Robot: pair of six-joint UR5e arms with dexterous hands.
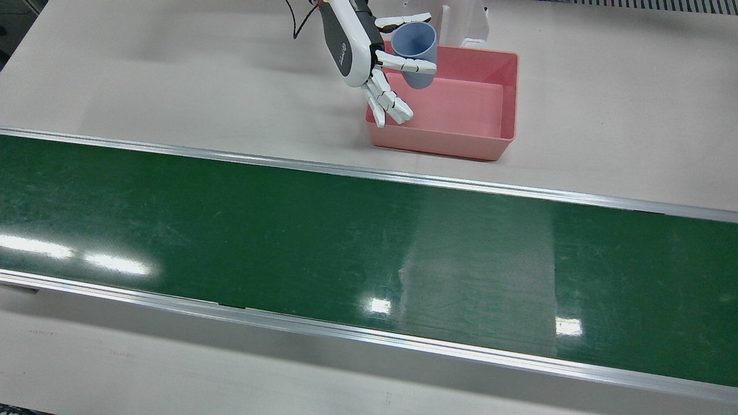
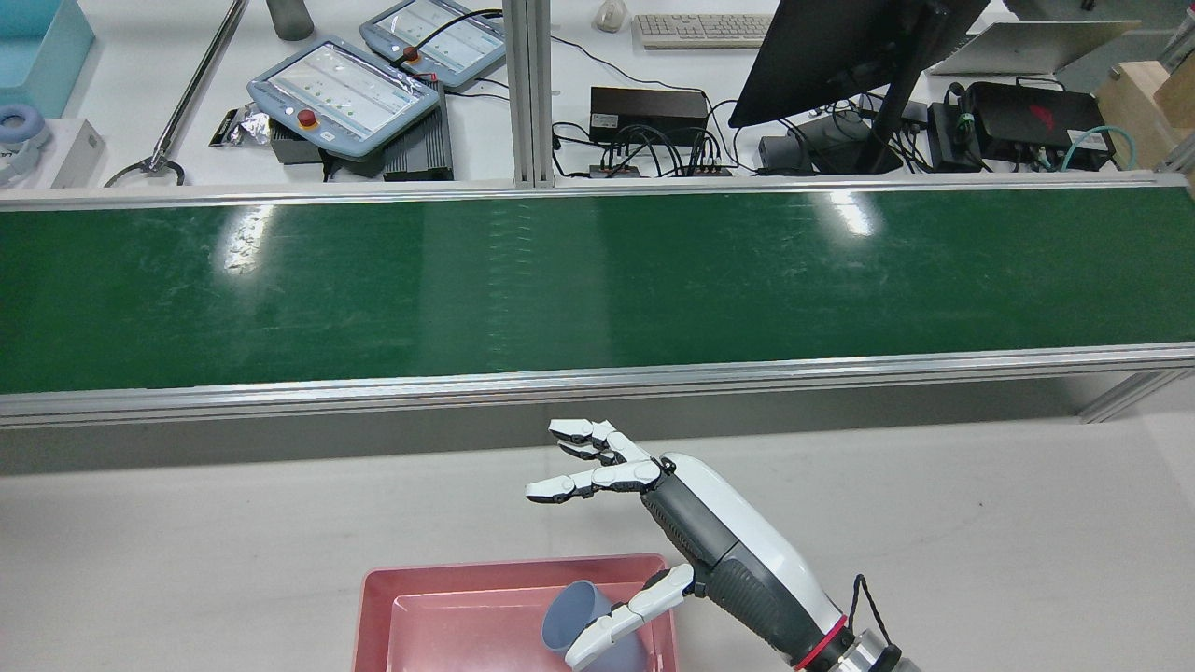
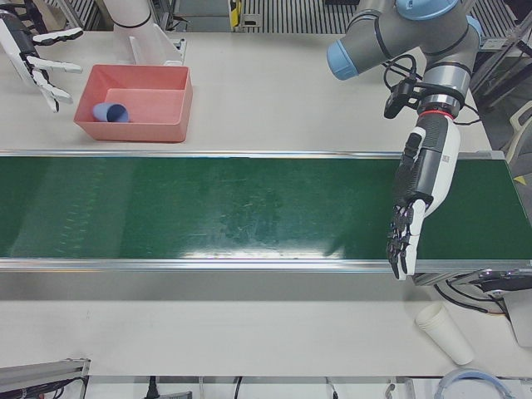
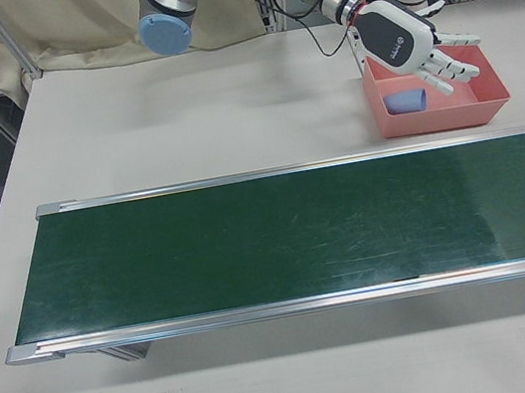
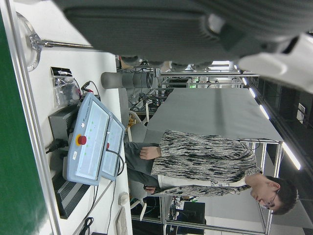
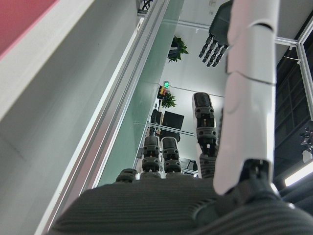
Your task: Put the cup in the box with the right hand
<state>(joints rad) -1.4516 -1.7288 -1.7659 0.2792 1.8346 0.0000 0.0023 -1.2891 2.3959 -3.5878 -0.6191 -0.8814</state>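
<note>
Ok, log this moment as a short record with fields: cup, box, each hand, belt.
cup: blue cup lies tilted on its side inside the box, at the end nearest the right hand
box: pink box on the table beside the belt
right hand: right hand open, fingers spread over the box edge, not gripping the cup
left hand: left hand open, held nearly level over the belt
belt: green conveyor belt, nothing on it

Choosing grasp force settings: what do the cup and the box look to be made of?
The cup looks like matte blue-grey plastic: thin wall, even colour, no gloss. The box looks like moulded pink plastic with a soft sheen, rounded corners and a uniform rim. Neither can be confirmed from looks alone.
</note>
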